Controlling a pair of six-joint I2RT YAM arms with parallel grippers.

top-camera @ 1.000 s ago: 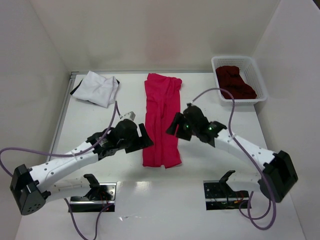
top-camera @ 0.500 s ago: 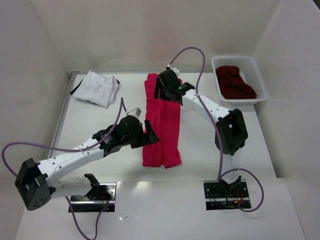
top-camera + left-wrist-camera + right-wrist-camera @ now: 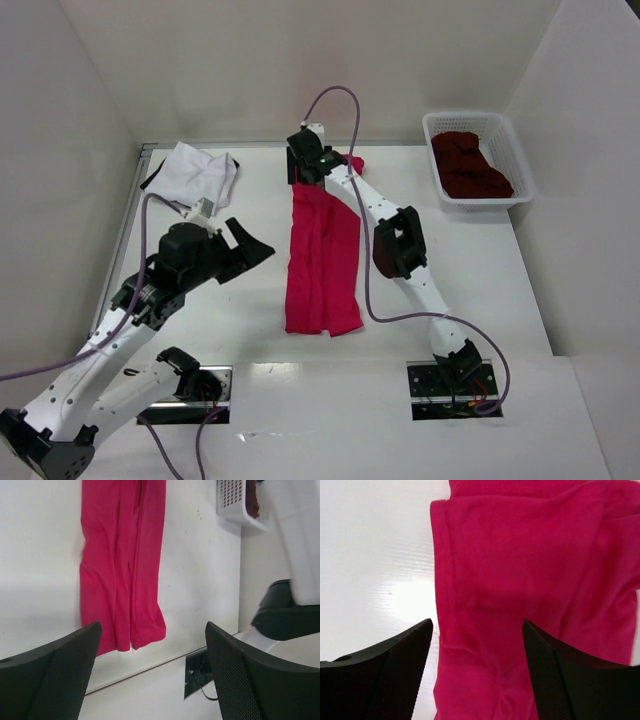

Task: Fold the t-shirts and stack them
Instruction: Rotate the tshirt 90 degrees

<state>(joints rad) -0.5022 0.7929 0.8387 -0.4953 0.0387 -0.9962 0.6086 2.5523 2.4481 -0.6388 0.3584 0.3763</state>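
The bright red t-shirt (image 3: 323, 250) lies as a long narrow strip down the middle of the table, and it shows in the left wrist view (image 3: 122, 565) and the right wrist view (image 3: 530, 580). The white t-shirt with dark trim (image 3: 195, 175) lies crumpled at the back left. The dark maroon t-shirt (image 3: 470, 165) sits in the basket. My left gripper (image 3: 245, 250) is open and empty, raised to the left of the red strip (image 3: 152, 680). My right gripper (image 3: 303, 172) is open above the red shirt's far left corner (image 3: 477, 675), holding nothing.
A white lattice basket (image 3: 432, 128) stands at the back right; its corner shows in the left wrist view (image 3: 231, 500). White walls close in the back and sides. Two black base plates (image 3: 448, 390) sit at the near edge.
My left gripper has drawn back to the left, away from the red shirt's edge, and lifted. My right arm has reached farther to the shirt's far end.
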